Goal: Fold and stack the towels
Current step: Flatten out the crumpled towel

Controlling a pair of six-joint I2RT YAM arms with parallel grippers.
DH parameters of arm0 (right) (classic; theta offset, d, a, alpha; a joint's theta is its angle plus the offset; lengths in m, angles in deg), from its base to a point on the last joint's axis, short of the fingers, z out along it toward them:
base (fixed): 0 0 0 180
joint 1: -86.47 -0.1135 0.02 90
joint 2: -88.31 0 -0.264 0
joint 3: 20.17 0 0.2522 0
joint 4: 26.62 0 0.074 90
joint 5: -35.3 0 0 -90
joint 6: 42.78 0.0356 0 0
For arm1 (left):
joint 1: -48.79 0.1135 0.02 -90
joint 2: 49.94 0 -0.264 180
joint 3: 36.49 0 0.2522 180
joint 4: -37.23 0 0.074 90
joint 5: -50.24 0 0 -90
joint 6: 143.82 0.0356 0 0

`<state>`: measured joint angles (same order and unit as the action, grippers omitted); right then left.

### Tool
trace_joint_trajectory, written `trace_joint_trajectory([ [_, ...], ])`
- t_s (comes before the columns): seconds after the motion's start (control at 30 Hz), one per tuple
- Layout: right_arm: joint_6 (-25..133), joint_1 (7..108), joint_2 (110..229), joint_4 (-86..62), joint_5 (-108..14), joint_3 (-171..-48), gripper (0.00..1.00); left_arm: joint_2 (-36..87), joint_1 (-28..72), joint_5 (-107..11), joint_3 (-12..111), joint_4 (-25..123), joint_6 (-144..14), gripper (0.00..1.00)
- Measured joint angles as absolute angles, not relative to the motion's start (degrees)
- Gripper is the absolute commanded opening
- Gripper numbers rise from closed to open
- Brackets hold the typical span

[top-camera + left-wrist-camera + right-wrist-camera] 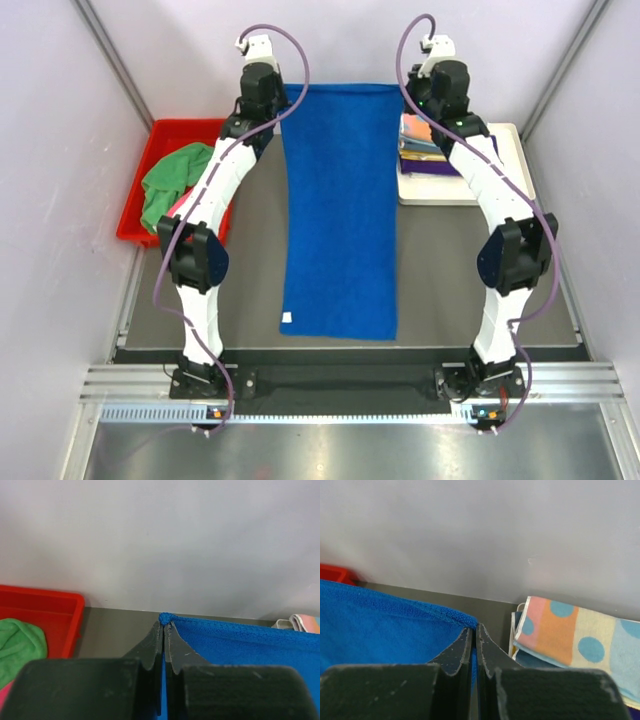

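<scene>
While the royal blue terry towel [338,210] is spread lengthwise on the worktop [440,260], its far corners are pinched by the closed left end effector [163,624] and right end effector [473,629]. The first fold is judged in hand; both corners are to be drawn evenly toward the near edge.

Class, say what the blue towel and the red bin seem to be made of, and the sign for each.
Blue towel: apparently terry cloth, matte; its hemmed edge shows a nubby pile in the wrist views. Red bin: probably moulded plastic; smooth walls with a rounded rim.
</scene>
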<state>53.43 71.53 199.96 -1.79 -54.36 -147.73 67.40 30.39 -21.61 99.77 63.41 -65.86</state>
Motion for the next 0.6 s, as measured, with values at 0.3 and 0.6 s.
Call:
trace_joint_trajectory([
  [0.3,54.9,73.41,208.09,-1.79,-52.66,-156.34,0.0,74.77,31.59,-23.95,107.05,62.54,-66.36,0.0],
  [0.6,55.9,74.49,210.11,-1.57,-50.38,-158.92,0.0,77.37,31.88,-25.07,107.97,61.29,-67.06,0.0],
])
